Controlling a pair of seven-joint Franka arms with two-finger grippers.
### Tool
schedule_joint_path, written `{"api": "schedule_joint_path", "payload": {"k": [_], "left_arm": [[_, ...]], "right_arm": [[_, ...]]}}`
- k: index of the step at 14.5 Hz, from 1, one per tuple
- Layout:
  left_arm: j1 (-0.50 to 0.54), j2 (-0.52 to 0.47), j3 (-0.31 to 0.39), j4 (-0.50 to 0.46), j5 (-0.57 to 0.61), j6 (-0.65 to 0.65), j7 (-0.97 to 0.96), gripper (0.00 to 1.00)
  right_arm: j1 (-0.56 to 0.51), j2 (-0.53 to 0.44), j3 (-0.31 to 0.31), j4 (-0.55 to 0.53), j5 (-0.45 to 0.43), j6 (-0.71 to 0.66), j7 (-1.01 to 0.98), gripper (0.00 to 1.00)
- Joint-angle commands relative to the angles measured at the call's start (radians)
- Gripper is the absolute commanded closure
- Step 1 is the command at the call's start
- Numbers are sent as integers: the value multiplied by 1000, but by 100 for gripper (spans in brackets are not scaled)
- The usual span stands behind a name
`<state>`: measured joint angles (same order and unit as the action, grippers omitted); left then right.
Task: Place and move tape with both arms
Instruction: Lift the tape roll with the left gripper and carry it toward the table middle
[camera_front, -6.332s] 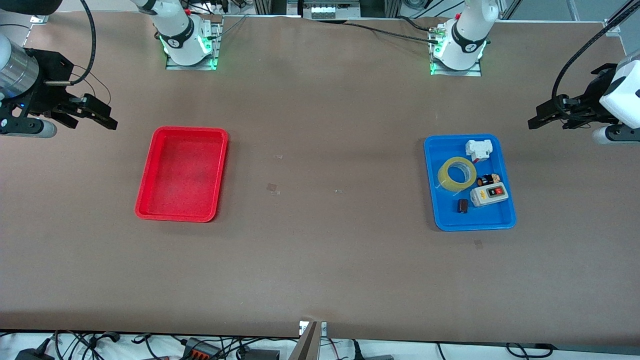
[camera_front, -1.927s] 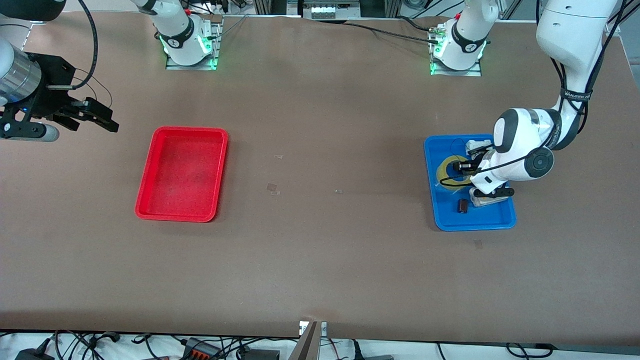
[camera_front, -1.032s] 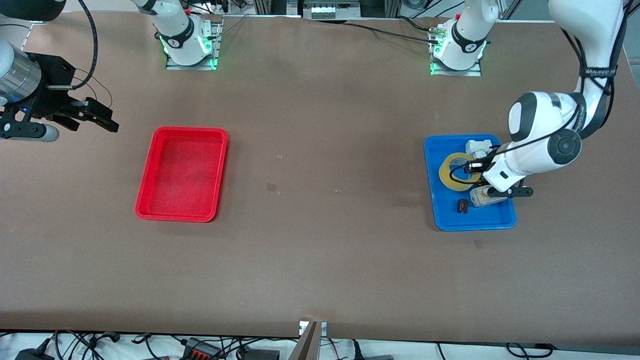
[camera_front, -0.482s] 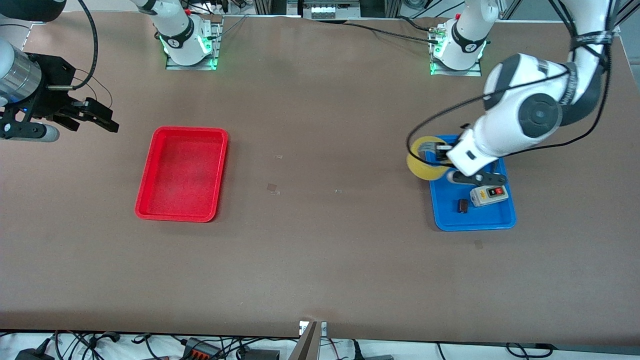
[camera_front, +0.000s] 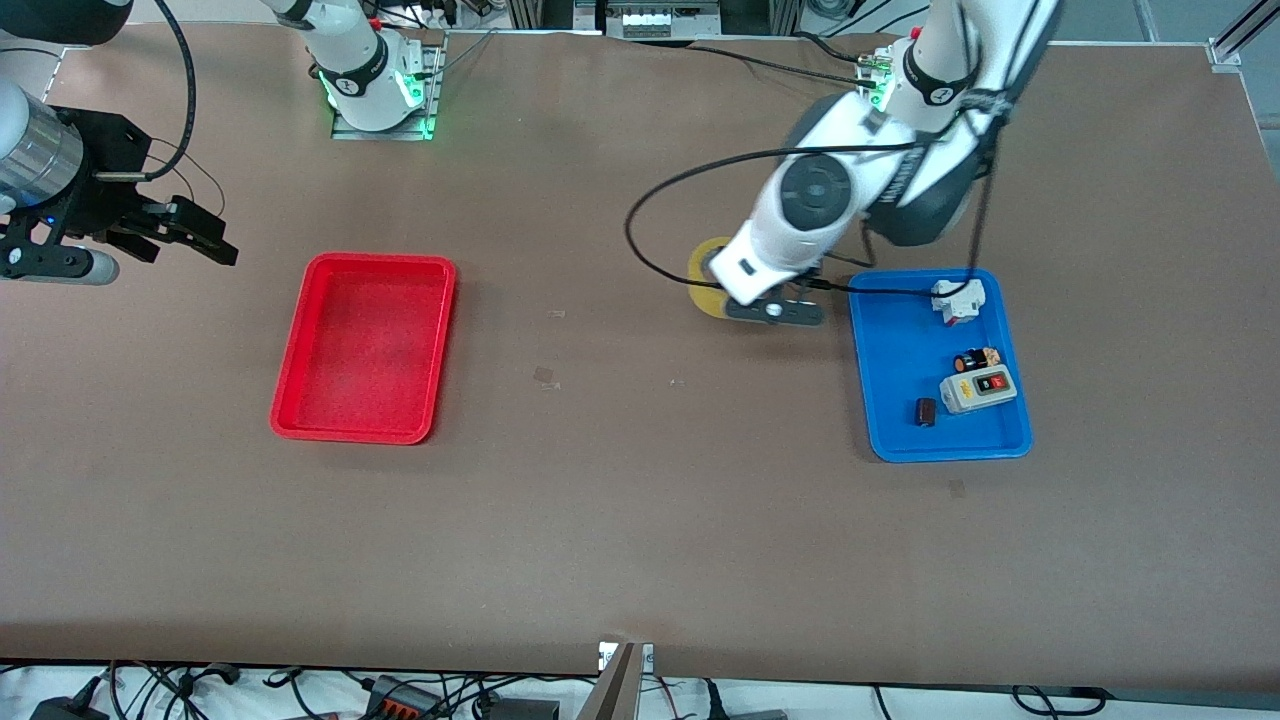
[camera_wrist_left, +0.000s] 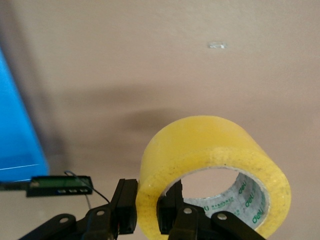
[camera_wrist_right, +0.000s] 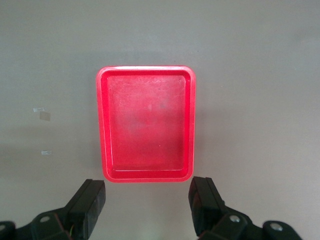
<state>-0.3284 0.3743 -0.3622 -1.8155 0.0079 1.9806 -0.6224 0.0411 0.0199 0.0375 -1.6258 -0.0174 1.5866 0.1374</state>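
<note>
So the left arm's carrying step is on: over bare table beside the blue tray (camera_front: 905, 345), left gripper (camera_wrist_left: 147, 216) pinches the tape (camera_wrist_left: 210, 170) wall. Right gripper (camera_wrist_right: 146, 205) waits, spread wide. Next is probably setting it down mid-table.

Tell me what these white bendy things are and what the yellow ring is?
They are two robot arms on a brown table. One picture looks down from high up; the other two come from small cameras on each arm's wrist. The left gripper pinches the wall of the yellow ring, a roll of tape, and holds it in the air over the bare table beside the blue tray. That tray holds a grey button box and some small parts. The right gripper waits, open, at its end of the table, looking at the red tray.
</note>
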Motion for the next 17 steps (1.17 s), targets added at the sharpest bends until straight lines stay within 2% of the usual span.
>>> {"api": "schedule_joint_path", "payload": {"k": [1, 5, 9, 13, 17], "left_arm": [[-75, 141, 6, 83, 67, 82, -127, 87], [-121, 308, 11, 243, 109, 116, -261, 86], [-136, 337, 19, 265, 104, 118, -293, 86], [-147, 399, 22, 353, 106, 122, -358, 86], [-153, 432, 22, 401, 106, 124, -399, 86]], "right_arm": [[-3, 2, 2, 9, 5, -4, 8, 2], [-4, 2, 2, 9, 5, -4, 5, 2], [-7, 8, 2, 9, 5, -2, -1, 2], [-6, 8, 2, 4, 5, 4, -1, 2], [-3, 8, 1, 3, 5, 6, -1, 2]]}}
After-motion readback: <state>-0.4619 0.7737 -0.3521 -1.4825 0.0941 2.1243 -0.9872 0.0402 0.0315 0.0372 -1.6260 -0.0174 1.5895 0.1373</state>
